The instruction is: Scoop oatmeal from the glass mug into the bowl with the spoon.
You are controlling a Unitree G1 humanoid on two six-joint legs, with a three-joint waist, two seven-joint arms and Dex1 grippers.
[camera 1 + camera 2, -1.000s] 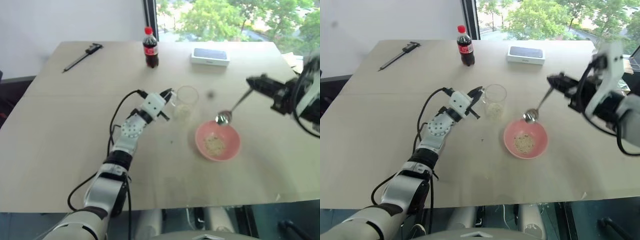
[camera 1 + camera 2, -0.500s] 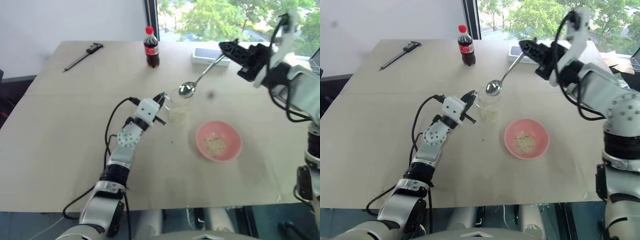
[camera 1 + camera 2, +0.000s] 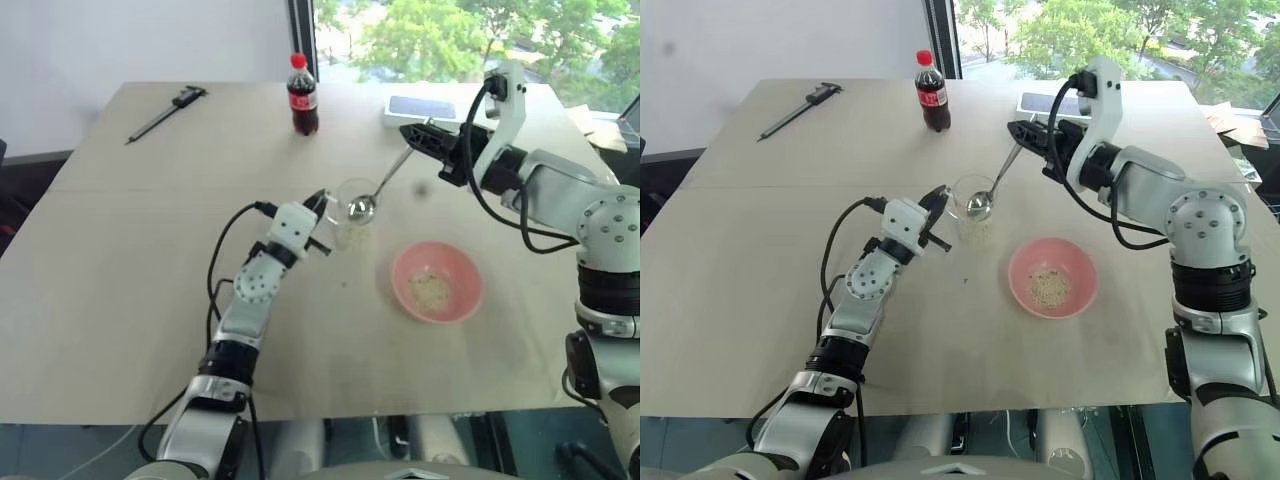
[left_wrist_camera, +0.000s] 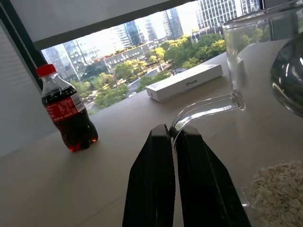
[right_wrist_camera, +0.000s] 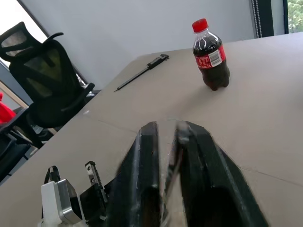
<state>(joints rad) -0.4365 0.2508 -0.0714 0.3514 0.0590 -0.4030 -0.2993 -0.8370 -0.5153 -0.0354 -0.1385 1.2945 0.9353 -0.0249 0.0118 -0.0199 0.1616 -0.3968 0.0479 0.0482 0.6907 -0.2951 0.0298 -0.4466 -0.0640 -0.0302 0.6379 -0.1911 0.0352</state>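
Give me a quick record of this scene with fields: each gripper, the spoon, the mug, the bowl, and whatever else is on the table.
left gripper: shut on the glass mug's handle
right gripper: holds the spoon by its handle
spoon: tilted, bowl end at the mug's mouth
glass mug: upright, oatmeal at the bottom
bowl: pink, beside the mug, some oatmeal inside
others: cola bottle, caliper, white box at the table's far side

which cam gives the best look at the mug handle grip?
Left wrist view: the left hand is shut on the mug handle, seen close, with oatmeal at the bottom. Both eye views show the mug small, handle mostly hidden by that hand.
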